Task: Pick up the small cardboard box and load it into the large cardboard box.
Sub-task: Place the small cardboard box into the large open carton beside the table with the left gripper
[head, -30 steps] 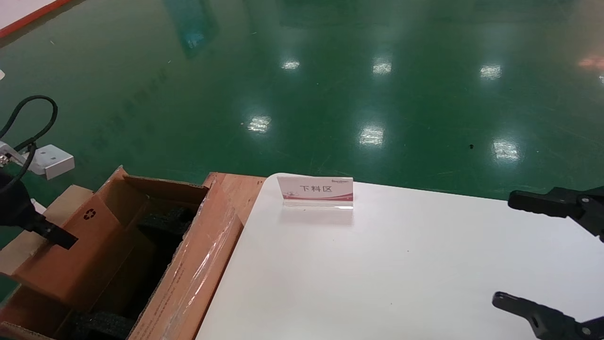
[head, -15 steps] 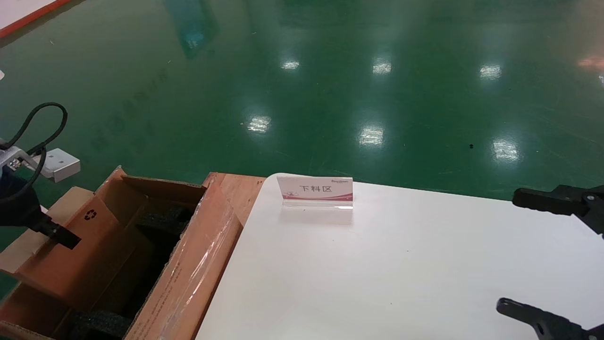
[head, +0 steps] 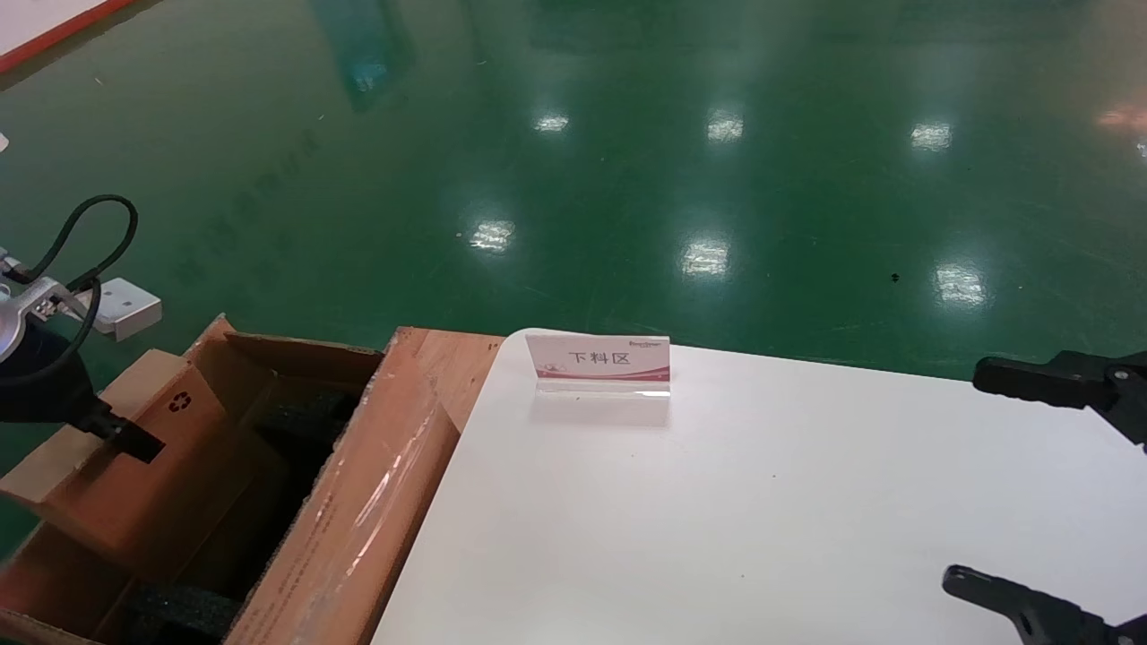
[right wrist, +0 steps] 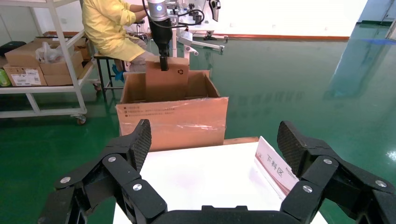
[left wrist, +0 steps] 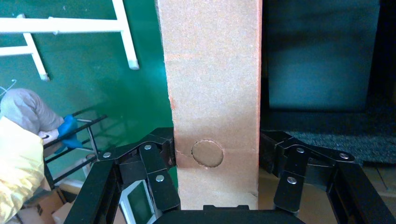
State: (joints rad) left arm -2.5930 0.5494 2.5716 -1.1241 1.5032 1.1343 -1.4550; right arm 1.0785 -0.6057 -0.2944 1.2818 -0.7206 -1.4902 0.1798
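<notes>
Over the large cardboard box, beside the white bench, the left gripper was clenched on the top edge of the small cardboard box, carrying it upright with its lower part already inside the opening (probably so the thin carton could slide down between the black foam blocks). The right gripper hung spread and empty above the bench, near the little sign, apparently parked out of the way.
</notes>
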